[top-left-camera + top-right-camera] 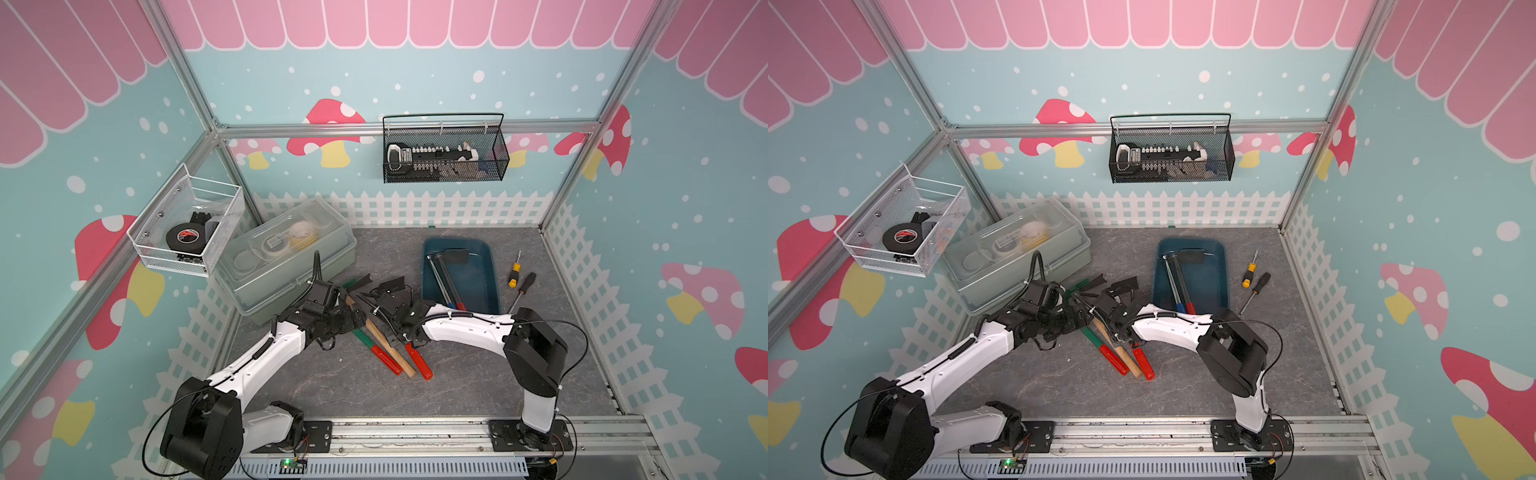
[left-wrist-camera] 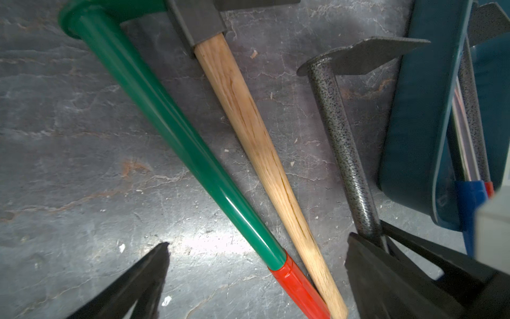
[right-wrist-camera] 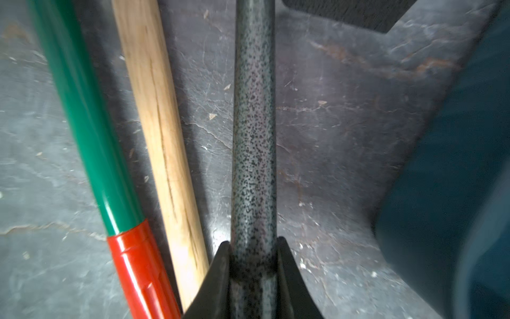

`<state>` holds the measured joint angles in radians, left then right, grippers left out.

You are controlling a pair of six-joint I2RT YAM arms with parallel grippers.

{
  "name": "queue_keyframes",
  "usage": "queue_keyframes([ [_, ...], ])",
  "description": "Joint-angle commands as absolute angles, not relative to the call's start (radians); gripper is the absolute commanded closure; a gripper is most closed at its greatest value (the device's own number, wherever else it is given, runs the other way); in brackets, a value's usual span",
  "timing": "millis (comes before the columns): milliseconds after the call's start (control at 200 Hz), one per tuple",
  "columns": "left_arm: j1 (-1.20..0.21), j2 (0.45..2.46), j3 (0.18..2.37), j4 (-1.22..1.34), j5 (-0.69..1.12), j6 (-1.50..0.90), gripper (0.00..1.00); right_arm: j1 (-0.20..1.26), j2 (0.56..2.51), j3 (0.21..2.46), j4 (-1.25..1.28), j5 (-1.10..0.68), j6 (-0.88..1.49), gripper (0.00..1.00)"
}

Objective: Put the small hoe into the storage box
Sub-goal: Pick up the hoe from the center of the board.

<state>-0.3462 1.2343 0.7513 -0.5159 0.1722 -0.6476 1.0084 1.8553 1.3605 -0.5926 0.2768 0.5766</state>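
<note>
Top views evenly bright, soft shadows, edges bent, wrist views dimmer, white glare on tabletop (image 3: pixel 218 233) beside the right gripper (image 3: pixel 253 241), hoe handle (image 3: pixel 254 138) sharp in its jaws, storage box (image 3: pixel 455 193) blurred.

In both top views the right arm (image 1: pixel 465 328) is covering the speckled hoe's (image 3: pixel 254 138) shaft; the right wrist view is cropping its blade and blurring the storage box (image 3: pixel 455 193).
</note>
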Motion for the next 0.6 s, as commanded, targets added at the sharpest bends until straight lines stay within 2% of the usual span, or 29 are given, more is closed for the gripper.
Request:
queue_keyframes([
  [0, -0.337, 1.248, 0.767, -0.504, 0.184, -0.652, 0.01, 1.005, 1.788, 1.418, -0.615, 0.332, 0.545, 0.91],
  [595, -0.337, 1.245, 0.775, -0.504, 0.184, -0.652, 0.01, 0.983, 1.631, 1.466, -0.682, 0.358, 0.49, 0.92],
])
